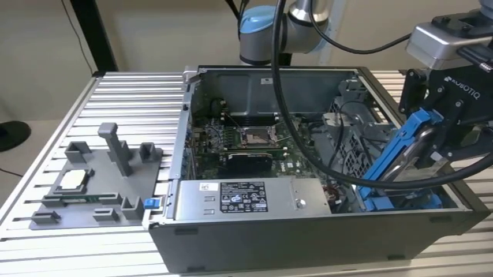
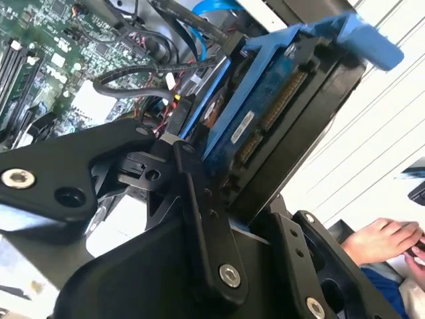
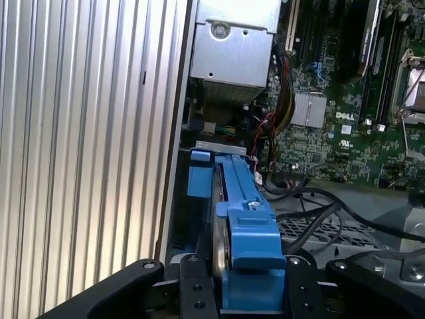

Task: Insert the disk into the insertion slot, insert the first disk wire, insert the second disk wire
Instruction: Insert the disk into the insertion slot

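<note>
In the exterior view the gripper [image 1: 425,147] is clamping the disk [image 1: 396,156], which is leaning steeply with its lower end at the insertion slot [image 1: 408,202] in a corner of the computer case [image 1: 308,242]. In the second wrist view the fingers [image 2: 199,206] are pressing the disk [image 2: 272,126] from both sides. In the first wrist view the disk [image 3: 242,226] is standing on edge just inside the case wall [image 3: 174,166]
</note>
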Available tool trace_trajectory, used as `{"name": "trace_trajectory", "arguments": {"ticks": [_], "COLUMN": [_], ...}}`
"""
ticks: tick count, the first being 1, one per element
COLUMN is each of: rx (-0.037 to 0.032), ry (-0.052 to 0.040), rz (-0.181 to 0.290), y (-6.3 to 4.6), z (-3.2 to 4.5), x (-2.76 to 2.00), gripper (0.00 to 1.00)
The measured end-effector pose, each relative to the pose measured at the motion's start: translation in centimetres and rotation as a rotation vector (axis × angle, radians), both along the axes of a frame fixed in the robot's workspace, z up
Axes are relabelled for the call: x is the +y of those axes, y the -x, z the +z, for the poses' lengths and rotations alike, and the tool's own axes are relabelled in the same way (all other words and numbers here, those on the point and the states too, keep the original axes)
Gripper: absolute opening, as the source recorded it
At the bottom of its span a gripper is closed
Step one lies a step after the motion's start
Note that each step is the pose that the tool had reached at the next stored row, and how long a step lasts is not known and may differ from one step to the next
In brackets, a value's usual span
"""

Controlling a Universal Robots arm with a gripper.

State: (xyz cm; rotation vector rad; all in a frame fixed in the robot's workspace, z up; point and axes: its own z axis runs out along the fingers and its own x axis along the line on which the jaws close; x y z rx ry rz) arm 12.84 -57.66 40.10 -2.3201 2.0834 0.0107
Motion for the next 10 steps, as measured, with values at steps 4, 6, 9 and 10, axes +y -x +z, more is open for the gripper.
{"name": "trace_trajectory", "arguments": {"ticks": [4, 6, 9, 10], "rx": [-0.0043, -0.0087, -0.0089, -0.0089], "ry": [0.0000, -0.0001, -0.0002, -0.0001], "rz": [0.000, 0.000, 0.000, 0.000], "y": [0.01, 0.01, 0.01, 0.02], "z": [-0.42, -0.68, -0.95, -0.98], "x": [0.00, 0.00, 0.01, 0.01], "gripper": [0.00, 0.00, 0.00, 0.00]}}
